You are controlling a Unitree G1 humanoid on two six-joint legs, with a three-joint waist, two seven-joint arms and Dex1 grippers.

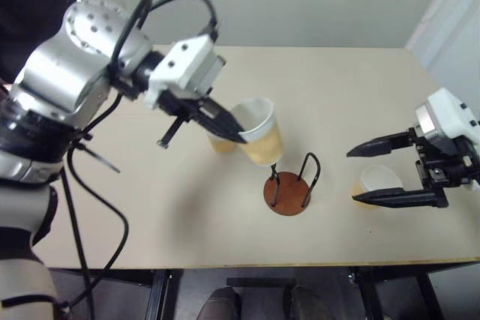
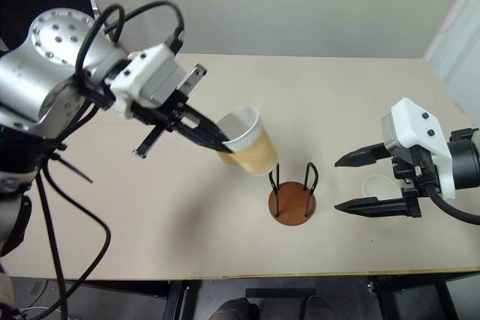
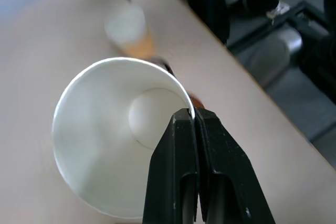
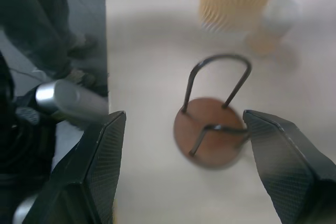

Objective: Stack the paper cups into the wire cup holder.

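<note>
Tan tapered paper cup (image 1: 259, 136) (white inside) pinched by left end effector (image 1: 238, 137).

The wire cup holder (image 1: 288, 185) stands on the table (image 1: 150, 215), near its front edge and about midway along it. Up and to the left of the holder, a paper cup (image 1: 259, 131) hangs clear of the table, tilted, its rim pinched by the left gripper (image 1: 238, 137), which reaches in from the holder's left. Behind that lifted cup, farther left of the holder, a second cup (image 1: 220, 142) stands on the table. To the holder's right a third cup (image 1: 378, 182) rests on the table, below the right gripper (image 1: 360, 174), whose spread fingers point toward the holder.
</note>
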